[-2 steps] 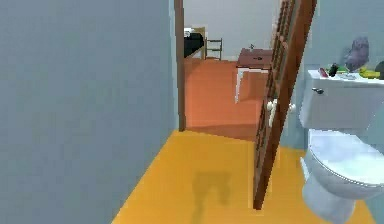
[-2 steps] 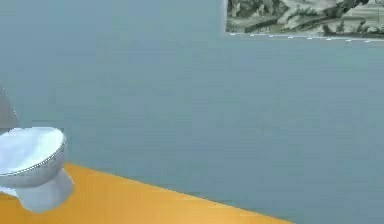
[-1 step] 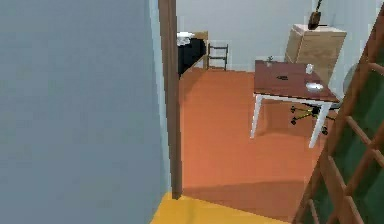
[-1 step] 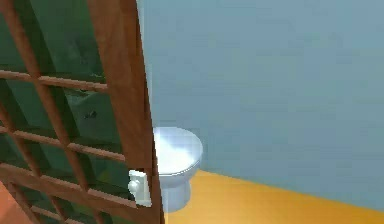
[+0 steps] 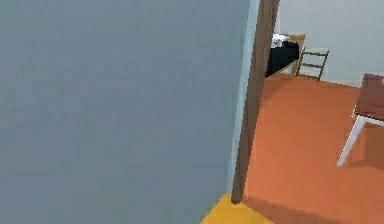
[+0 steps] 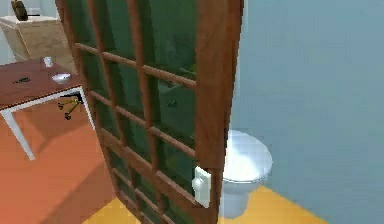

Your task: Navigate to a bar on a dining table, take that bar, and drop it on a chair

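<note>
Dining table upper left; bar probably light, stiff, I would grasp its narrow sides; gripper: cannot tell

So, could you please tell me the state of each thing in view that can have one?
Door: standing open.
Toilet: lid looks down.
Table: upright, small things on top.
Cup: upright on the table.
Chair: upright.
</note>
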Robot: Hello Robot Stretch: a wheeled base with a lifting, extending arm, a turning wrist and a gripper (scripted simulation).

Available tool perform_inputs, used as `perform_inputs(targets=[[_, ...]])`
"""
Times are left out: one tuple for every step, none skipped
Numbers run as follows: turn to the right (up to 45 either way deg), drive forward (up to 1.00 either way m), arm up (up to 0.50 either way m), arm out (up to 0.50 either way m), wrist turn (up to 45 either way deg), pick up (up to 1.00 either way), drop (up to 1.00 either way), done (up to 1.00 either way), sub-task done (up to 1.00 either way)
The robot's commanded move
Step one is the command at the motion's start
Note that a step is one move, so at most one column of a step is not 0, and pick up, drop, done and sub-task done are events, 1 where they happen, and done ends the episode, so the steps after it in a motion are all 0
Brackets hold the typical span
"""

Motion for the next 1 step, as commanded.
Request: perform_inputs(targets=[[0.0,0.05,0.0,0.0,0.0,0.0,0.0,0.0,0.0]])
